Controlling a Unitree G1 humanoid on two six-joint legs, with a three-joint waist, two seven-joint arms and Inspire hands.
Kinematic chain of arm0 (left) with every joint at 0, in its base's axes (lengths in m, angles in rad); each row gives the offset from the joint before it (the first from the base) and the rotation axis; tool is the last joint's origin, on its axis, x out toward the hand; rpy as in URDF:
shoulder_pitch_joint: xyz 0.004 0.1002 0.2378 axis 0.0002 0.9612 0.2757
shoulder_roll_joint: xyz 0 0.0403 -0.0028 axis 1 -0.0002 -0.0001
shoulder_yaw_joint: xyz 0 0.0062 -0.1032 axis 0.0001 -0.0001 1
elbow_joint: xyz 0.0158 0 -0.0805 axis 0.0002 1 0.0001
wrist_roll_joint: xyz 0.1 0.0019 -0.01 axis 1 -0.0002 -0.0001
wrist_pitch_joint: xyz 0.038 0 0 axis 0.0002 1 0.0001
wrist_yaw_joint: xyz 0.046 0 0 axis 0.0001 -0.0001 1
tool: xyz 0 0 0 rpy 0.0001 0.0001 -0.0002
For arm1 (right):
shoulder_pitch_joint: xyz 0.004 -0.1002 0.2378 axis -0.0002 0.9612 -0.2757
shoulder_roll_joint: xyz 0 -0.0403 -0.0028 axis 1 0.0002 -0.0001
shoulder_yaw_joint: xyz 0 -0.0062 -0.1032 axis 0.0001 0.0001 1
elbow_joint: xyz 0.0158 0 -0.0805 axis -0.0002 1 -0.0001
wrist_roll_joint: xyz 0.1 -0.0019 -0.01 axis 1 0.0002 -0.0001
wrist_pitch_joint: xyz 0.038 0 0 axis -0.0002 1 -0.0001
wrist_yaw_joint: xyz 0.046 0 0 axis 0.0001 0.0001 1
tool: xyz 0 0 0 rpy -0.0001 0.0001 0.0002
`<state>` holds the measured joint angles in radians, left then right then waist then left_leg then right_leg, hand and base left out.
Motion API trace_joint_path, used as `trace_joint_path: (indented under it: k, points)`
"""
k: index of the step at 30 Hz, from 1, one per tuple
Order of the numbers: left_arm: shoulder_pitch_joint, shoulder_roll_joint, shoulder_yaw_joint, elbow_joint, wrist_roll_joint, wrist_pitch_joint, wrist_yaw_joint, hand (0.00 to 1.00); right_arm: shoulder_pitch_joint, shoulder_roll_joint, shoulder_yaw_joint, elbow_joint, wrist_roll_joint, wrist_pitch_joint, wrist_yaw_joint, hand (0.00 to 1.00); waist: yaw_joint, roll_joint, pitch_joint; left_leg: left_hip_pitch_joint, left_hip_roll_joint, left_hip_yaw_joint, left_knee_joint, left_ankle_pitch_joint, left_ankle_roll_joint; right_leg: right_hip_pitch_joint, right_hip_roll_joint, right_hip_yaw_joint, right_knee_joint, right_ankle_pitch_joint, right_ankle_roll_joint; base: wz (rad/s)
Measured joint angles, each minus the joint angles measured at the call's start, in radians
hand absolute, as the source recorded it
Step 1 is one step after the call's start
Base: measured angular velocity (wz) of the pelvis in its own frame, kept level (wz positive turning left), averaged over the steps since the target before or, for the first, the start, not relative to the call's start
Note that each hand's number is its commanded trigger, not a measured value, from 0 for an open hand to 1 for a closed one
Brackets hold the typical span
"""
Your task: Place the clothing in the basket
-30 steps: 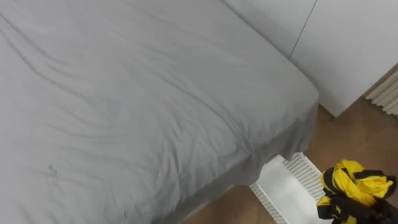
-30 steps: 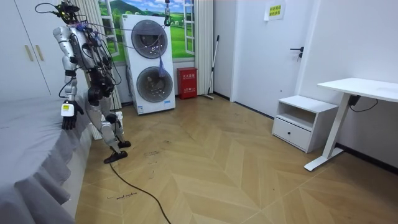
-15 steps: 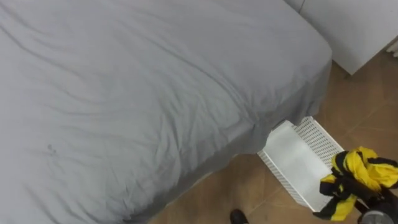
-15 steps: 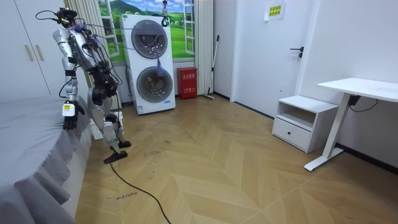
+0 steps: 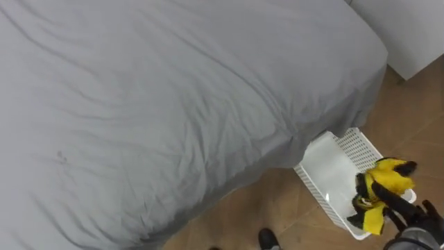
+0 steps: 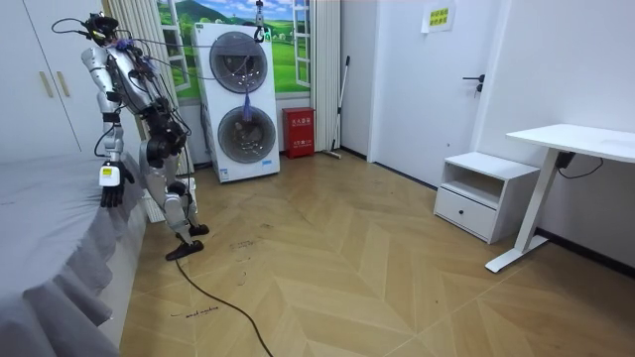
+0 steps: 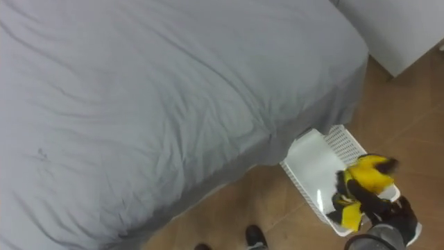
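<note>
Right hand (image 5: pixel 406 217) letting go of crumpled yellow-and-black garment (image 5: pixel 390 175) above right end of white perforated plastic basket (image 5: pixel 326 163) on wooden floor (image 5: pixel 409 118) by grey-sheeted bed (image 5: pixel 173 104). Left hand (image 6: pixel 102 186) hangs beside bed. Risk: release this near the rim likely spills cloth onto floor.

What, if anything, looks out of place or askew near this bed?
Nothing is spilled or damaged. The white basket sits askew to the bed, one end at the grey sheet's hanging edge. The right hand is releasing the yellow-and-black garment over it.
</note>
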<state>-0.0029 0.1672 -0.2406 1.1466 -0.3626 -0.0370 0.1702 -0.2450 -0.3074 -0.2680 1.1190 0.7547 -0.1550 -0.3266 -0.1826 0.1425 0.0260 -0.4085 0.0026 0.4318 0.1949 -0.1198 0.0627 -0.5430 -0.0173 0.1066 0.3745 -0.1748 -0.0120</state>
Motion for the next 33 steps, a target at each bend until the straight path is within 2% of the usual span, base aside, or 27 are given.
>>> trace_joint_path:
  k: [7, 13, 18, 21, 26, 27, 28, 29, 30, 31, 32, 33]
  points:
    - [0.003, 0.003, 0.000, -0.001, 0.000, -0.006, -0.014, 0.00, 0.035, -0.019, 0.001, 0.009, -0.008, -0.008, 0.000, 0.00, 0.005, 0.002, -0.0012, 0.000, 0.001, -0.004, 0.002, 0.000, 0.000, 0.003, 0.001, -0.002, -0.004, 0.000, 0.000, 0.00]
    - [-0.001, 0.003, 0.000, -0.009, -0.001, -0.006, -0.034, 0.00, 0.063, -0.020, 0.008, 0.008, -0.006, -0.008, 0.002, 0.00, 0.031, 0.009, -0.0047, 0.000, 0.001, -0.004, 0.004, 0.000, 0.000, 0.002, 0.001, -0.003, -0.001, 0.000, 0.000, 0.00]
    - [0.003, 0.003, 0.001, -0.009, 0.002, -0.007, -0.045, 0.00, 0.063, -0.020, 0.004, 0.015, -0.013, -0.009, 0.012, 0.00, 0.033, 0.010, -0.0060, 0.010, -0.001, -0.007, 0.003, 0.000, 0.000, 0.012, 0.001, -0.003, 0.002, 0.000, 0.000, 0.00]
    - [0.010, 0.004, 0.001, -0.016, 0.002, -0.007, -0.049, 0.00, 0.096, -0.020, 0.005, 0.024, -0.014, -0.009, 0.034, 0.00, 0.024, 0.010, -0.0060, 0.028, -0.001, -0.025, 0.003, 0.000, 0.000, 0.040, -0.003, -0.025, 0.000, -0.006, -0.002, 0.18]
    - [0.051, 0.007, 0.006, -0.036, 0.016, -0.024, -0.067, 0.00, 0.187, -0.014, 0.028, 0.022, -0.058, -0.008, 0.079, 0.00, 0.026, -0.003, -0.0035, 0.097, 0.000, -0.032, 0.000, 0.000, -0.001, 0.123, -0.010, -0.042, -0.016, -0.016, -0.003, 0.10]
    - [0.061, 0.008, 0.012, -0.037, 0.027, -0.034, -0.071, 0.00, 0.212, -0.007, 0.041, 0.027, -0.063, -0.007, 0.099, 0.00, 0.027, -0.014, -0.0025, 0.124, 0.000, -0.036, -0.007, 0.000, -0.001, 0.153, -0.010, -0.049, -0.023, -0.018, -0.004, 0.19]
    - [0.070, 0.008, 0.031, -0.038, 0.051, -0.038, -0.078, 0.00, 0.236, 0.008, 0.046, 0.040, -0.077, -0.006, 0.123, 0.00, 0.026, -0.024, -0.0044, 0.151, 0.001, -0.043, -0.015, 0.000, -0.002, 0.189, -0.011, -0.063, -0.041, -0.018, -0.005, 0.32]
    - [0.078, 0.008, 0.047, -0.038, 0.053, -0.041, -0.081, 0.00, 0.265, 0.025, 0.054, 0.046, -0.087, -0.001, 0.144, 0.00, 0.026, -0.037, -0.0109, 0.171, 0.001, -0.059, -0.016, 0.001, -0.003, 0.225, -0.015, -0.084, -0.058, -0.018, -0.007, 0.36]
    - [0.081, 0.007, 0.054, -0.039, 0.054, -0.043, -0.083, 0.00, 0.279, 0.033, 0.060, 0.047, -0.087, 0.003, 0.154, 0.00, 0.028, -0.041, -0.0142, 0.182, 0.001, -0.068, -0.017, 0.001, -0.003, 0.243, -0.015, -0.093, -0.067, -0.018, -0.007, 0.42]
    - [0.089, 0.007, 0.062, -0.045, 0.069, -0.044, -0.087, 0.00, 0.308, 0.050, 0.080, 0.048, -0.088, 0.005, 0.173, 0.00, 0.027, -0.053, -0.0184, 0.205, 0.000, -0.089, -0.018, 0.000, -0.004, 0.280, -0.015, -0.111, -0.084, -0.019, -0.008, 0.49]
    - [0.097, 0.006, 0.061, -0.045, 0.082, -0.048, -0.087, 0.00, 0.325, 0.072, 0.096, 0.055, -0.092, 0.006, 0.190, 0.00, 0.024, -0.070, -0.0187, 0.231, -0.001, -0.117, -0.022, 0.000, -0.006, 0.322, -0.014, -0.137, -0.110, -0.018, -0.008, 0.53]
    - [0.098, 0.005, 0.061, -0.042, 0.084, -0.048, -0.087, 0.00, 0.336, 0.084, 0.100, 0.061, -0.094, 0.008, 0.200, 0.00, 0.023, -0.075, -0.0224, 0.244, -0.002, -0.131, -0.024, -0.001, -0.009, 0.345, -0.014, -0.143, -0.124, -0.018, -0.008, 0.55]
